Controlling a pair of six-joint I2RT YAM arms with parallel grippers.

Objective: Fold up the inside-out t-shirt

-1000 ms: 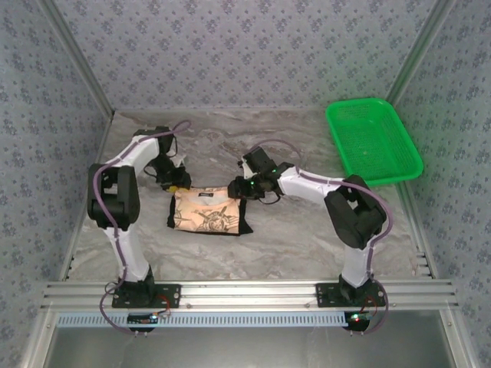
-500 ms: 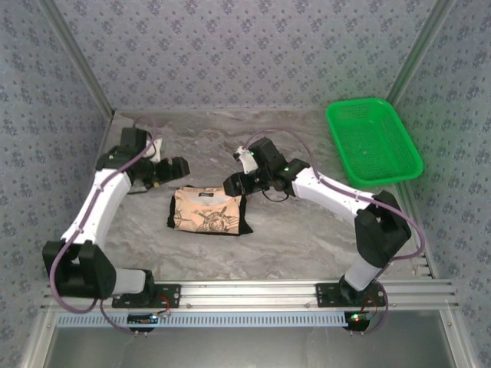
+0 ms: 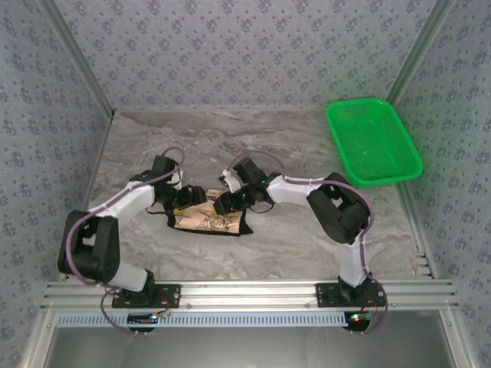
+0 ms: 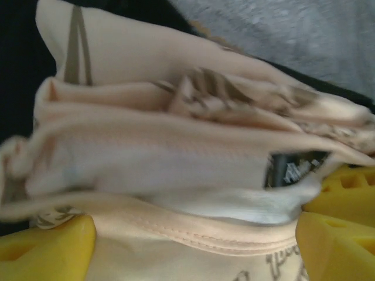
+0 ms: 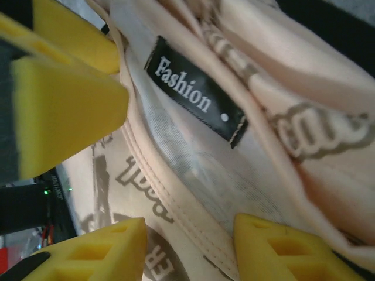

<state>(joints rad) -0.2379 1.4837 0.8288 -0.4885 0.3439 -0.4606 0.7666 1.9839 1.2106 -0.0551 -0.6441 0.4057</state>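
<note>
Midway across the marbled worktop (image 3: 307,245), the folded inside-out t-shirt (image 3: 209,222) lies bunched, with a green basket (image 3: 374,140) well off to its far right. The left end effector (image 3: 189,197) sits at the shirt's far-left edge, yellow fingers (image 4: 47,249) spread wide around stacked layers. The right end effector (image 3: 225,202) meets the far edge just beside it, jaws parted over the collar seam near the black "Fashion" neck label (image 5: 196,93), pinching nothing.

A green mesh basket (image 3: 374,139) sits well to the right of the fingers (image 3: 225,202) and farther back, on the grey marbled tabletop (image 3: 307,245). The edge of a black garment (image 3: 246,227) shows just right of the fingers and nearer. Walls (image 3: 230,54) with a small blue flower pattern rise well beyond them.
</note>
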